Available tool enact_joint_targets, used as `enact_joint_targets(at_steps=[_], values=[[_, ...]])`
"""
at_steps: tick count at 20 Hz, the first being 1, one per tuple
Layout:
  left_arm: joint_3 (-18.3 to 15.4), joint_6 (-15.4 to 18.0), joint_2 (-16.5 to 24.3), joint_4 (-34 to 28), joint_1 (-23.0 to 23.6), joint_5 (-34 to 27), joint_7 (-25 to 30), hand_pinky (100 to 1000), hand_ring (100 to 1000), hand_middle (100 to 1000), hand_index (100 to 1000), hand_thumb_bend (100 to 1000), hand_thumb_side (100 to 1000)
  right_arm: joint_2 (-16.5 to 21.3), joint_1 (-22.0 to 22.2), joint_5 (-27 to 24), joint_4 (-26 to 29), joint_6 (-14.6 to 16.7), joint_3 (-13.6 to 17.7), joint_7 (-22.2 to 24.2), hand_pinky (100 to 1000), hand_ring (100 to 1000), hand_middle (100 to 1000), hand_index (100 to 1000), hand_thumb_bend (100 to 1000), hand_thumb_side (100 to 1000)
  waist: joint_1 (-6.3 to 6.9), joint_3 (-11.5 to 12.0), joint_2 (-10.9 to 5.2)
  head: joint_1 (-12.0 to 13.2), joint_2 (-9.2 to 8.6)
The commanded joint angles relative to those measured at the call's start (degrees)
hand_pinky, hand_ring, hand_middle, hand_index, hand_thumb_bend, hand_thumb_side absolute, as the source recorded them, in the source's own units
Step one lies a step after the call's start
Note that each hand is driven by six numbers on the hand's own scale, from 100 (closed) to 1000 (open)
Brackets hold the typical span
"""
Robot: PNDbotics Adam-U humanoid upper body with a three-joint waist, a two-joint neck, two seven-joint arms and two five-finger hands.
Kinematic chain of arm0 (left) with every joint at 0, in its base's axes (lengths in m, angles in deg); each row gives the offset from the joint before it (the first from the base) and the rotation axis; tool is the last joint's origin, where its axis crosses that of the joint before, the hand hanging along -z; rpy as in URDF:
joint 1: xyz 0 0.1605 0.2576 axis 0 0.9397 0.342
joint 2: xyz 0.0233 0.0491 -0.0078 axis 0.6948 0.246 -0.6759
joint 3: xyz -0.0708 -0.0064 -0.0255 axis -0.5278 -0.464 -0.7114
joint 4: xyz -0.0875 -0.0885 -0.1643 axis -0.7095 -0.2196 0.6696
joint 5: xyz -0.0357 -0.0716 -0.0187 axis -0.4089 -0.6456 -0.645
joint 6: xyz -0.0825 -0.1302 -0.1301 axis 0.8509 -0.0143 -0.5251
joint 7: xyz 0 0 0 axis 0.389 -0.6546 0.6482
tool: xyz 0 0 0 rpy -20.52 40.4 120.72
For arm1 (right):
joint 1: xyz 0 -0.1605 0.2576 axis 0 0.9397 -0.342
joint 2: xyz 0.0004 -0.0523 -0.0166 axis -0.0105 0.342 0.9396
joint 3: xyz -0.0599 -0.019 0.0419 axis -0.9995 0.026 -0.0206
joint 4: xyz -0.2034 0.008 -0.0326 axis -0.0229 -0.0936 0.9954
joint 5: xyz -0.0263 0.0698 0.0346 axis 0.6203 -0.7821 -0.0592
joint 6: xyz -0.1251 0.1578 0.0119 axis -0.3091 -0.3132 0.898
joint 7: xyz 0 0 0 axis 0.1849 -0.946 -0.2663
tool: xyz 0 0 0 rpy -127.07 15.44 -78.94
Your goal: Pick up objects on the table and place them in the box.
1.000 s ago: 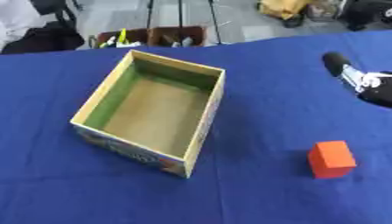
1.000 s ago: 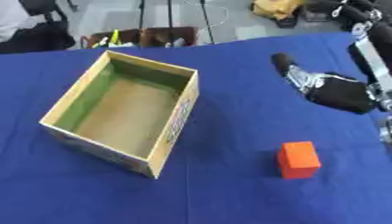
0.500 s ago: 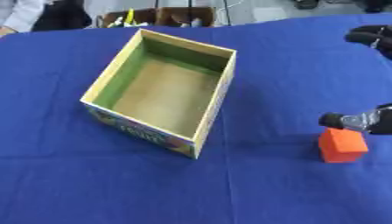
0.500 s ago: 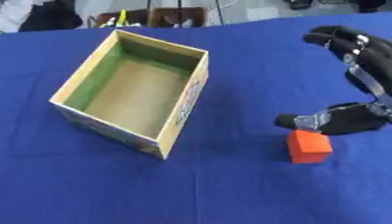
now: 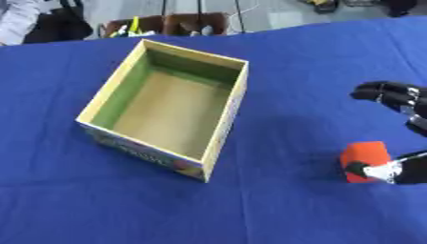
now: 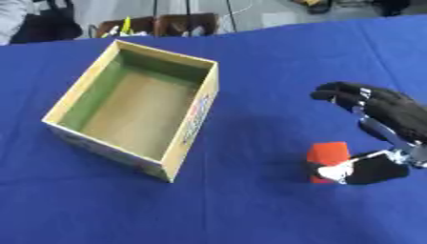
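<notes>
Right of the box (image 6: 133,107), on the blue surface (image 6: 250,209): small orange block (image 6: 326,153).
Probably light, rigid, flat-sided; best pinched across opposite faces. Right hand (image 6: 380,124) spread around it, thumb at near face, not yet closed.

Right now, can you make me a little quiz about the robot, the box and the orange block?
1. True or false: the orange block is already inside the box.
2. Which hand is at the block: A) left, B) right?
3. Fill in: the cloth covering the table is ____.

Key: 1 false, the block sits on the cloth to the right of the box, which holds nothing. 2 B, its thumb is at the block's near side, fingers arched above. 3 blue.
</notes>
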Motion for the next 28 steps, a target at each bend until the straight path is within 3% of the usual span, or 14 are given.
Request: enact_joint_targets(at_steps=[1,8,16,21,28], values=[[-0.27,-0.18,0.85,-1.15,-0.33,0.22,0.08,700,784,765,858,100,950,2.47,-0.20,-2.05,0.85,1.12,0.86,2.63,843,903,888,948,587,542,-0.13,-0.09,-0.93,-0.43,-0.60],[-0.08,-0.32,0.89,-1.15,-0.42,0.36,0.27,699,785,764,854,100,949,3.70,-0.46,-6.24,0.85,2.03,2.68,8.36,844,909,895,950,538,532,-0.16,-0.48,-1.29,-0.41,-0.67],[0.04,-0.39,1.03,-1.15,-0.43,0.45,0.36,698,785,762,852,100,948,7.25,-0.40,-11.08,0.85,1.29,3.39,14.93,835,909,890,939,361,464,-0.47,-0.64,-1.67,-0.50,-0.75],[0.14,-0.37,0.95,-1.15,-0.50,0.41,0.43,698,785,761,850,100,948,8.65,-0.44,-10.78,0.85,-0.53,3.38,19.02,810,893,875,922,314,420,-0.54,-0.53,-1.54,-0.98,-0.86],[0.19,-0.34,0.72,-1.15,-0.58,0.30,0.49,697,786,759,847,100,948,8.38,-1.51,-7.33,0.85,-2.33,4.03,24.25,781,870,841,919,335,430,-0.51,-0.44,-1.23,-1.26,-1.08]])
